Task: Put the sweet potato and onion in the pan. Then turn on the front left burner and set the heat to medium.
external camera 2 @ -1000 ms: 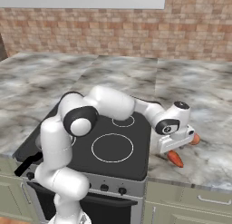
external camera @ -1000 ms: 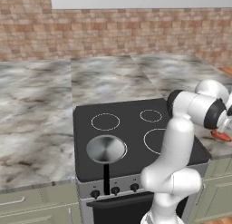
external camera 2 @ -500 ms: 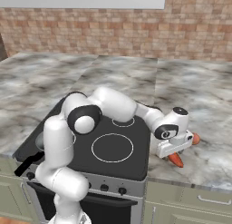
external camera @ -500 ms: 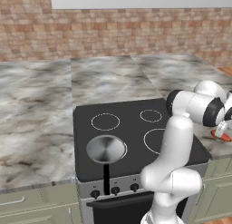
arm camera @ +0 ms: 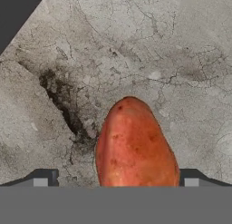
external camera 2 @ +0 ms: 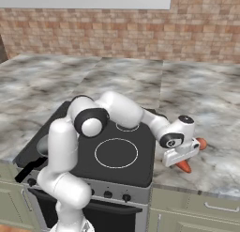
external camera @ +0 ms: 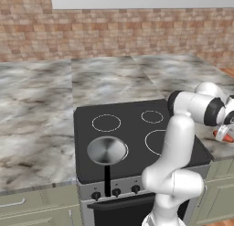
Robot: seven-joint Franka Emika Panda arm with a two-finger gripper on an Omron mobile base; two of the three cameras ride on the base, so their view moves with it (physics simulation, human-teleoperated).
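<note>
The sweet potato (arm camera: 136,146) lies on the marble counter just right of the stove, orange-red and elongated. My gripper (arm camera: 117,181) is open and straddles it, one fingertip (arm camera: 41,180) well to its left, the other close against its right side. From the right base view the hand (external camera 2: 180,155) covers the tuber's far end, and its near end sticks out. The silver pan (external camera: 107,149) sits on the stove's front left zone, hiding that burner, its black handle pointing at me. The onion is partly hidden behind the hand.
Three white-outlined rings mark the black stovetop (external camera: 137,129). A row of knobs (external camera: 116,191) runs along the stove's front panel. Marble counter (external camera 2: 206,109) spreads on both sides, with a brick wall behind. My arm arches across the stove's right half.
The hand has sunk lower over the sweet potato, bringing its fingers down on either side of it. Pan and potato have stayed put.
</note>
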